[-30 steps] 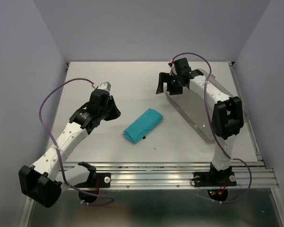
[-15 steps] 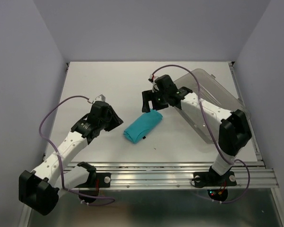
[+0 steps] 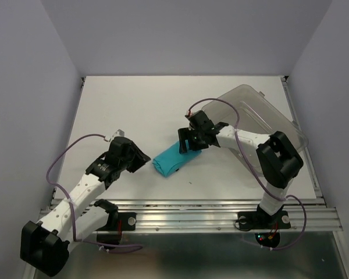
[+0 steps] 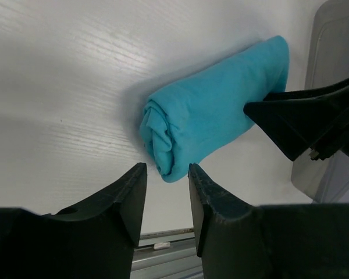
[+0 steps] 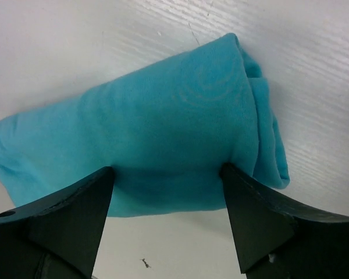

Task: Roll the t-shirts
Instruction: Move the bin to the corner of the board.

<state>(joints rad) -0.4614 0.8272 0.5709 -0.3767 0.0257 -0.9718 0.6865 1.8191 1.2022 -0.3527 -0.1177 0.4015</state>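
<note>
Turquoise against white: plain teal-turquoise t-shirt (image 3: 170, 160) rolled into a short thick bundle, lying near the middle of the white counter (image 3: 134, 104), long axis running near-left to far-right. Right pincer (image 3: 187, 145) down over the far-right end, black fingers (image 5: 75, 221) spread wide astride the roll, tips against the fabric on both sides. Roll flat on the counter, not lifted. Real squeeze or mere contact: impossible to tell.

Left pincer (image 3: 144, 161) just left of the near-left end, parted by a narrow gap with nothing between. Thin strip of bare counter separating it from the spiral end.

Plenty of bare counter to the far and left of the roll. Less room on the near side, up to the metal rail (image 3: 221, 203) along the near edge. Clear grey-tinted plastic bin (image 3: 262, 110) close on the right, with the right arm (image 3: 244, 139) crossing over its near-left side.

Far-right end of the roll hidden under the right pincer from above. Bin's near wall partly masked by the right arm. Only a grey corner of the bin in the left wrist view, cut off by the picture edge. Tiny dark speck (image 3: 190, 182) on the counter near the roll, too small to identify.
</note>
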